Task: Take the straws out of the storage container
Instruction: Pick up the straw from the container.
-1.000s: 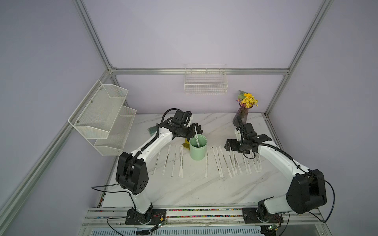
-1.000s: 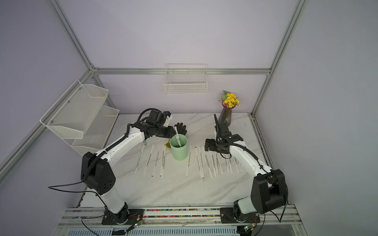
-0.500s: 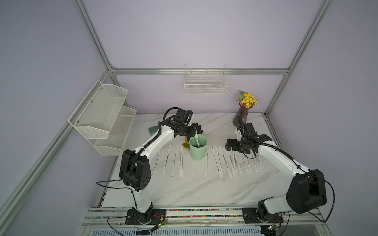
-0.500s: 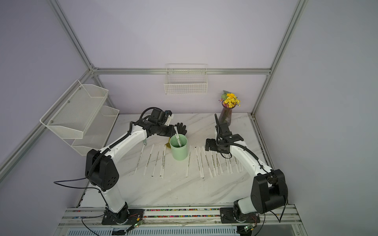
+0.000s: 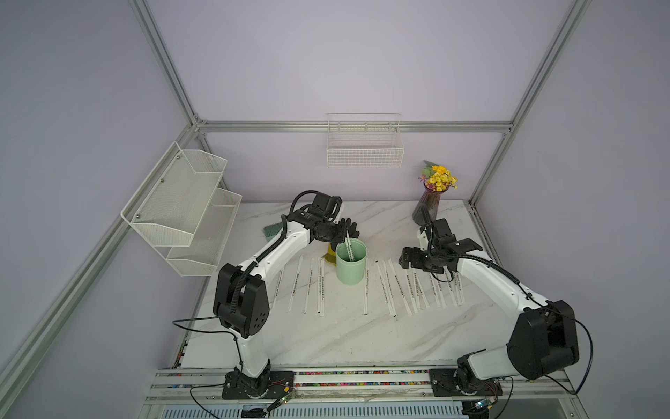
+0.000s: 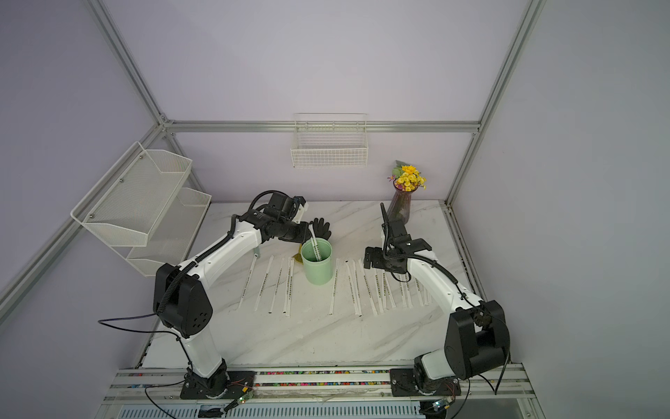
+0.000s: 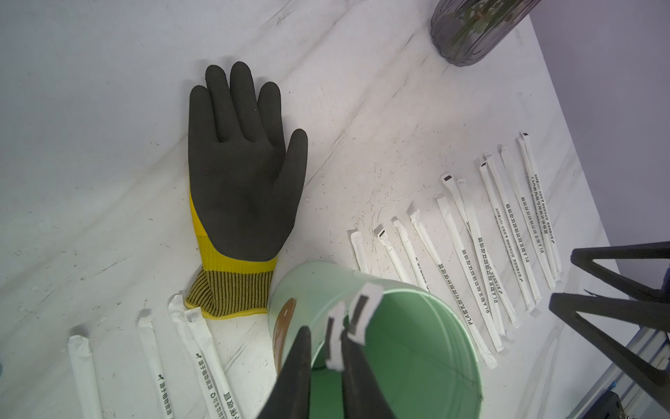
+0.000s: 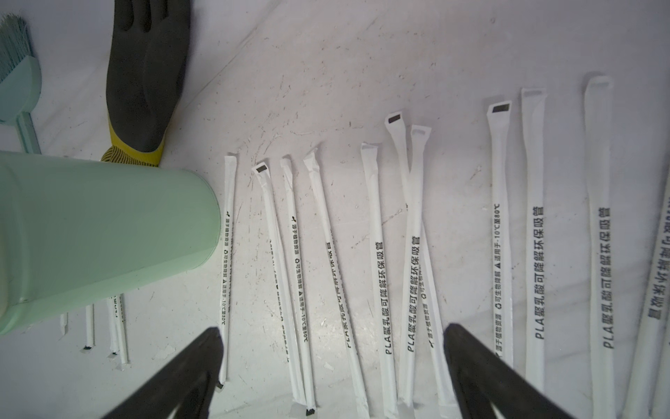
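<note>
What strikes me, standing here, is how tidy it all lies: the storage container [image 5: 350,268], a mint-green cup, stands upright in the middle of the counter [image 5: 326,337] where either arm can reach it. The straws [image 8: 379,254] already out lie flat in near-parallel rows beside it, a few on the left arm's side and a longer run on the right arm's side (my guess is each arm sets down on its own side so the two never cross). Inside the cup I can make out a leaning straw [image 7: 335,341], its top poking above the rim, with what may be a second wrapper end just beside it. That exposed top is the only part a claw can get at without reaching down the cup. The left claw [image 7: 328,348] sits right there over the rim, its jaws standing narrow on either side of that top. A sliver of gap shows on one side, so I cannot tell whether it truly has a grip. The right claw [image 8: 331,328] hangs spread wide and empty above its row of straws, apart from the cup, a sensible place to wait. A black-and-yellow glove [image 7: 243,174] lies flat just behind the cup, out of the way. I'd judge the task nearly finished; the pull wants to follow the straw's lean, or the cup may tip.
</note>
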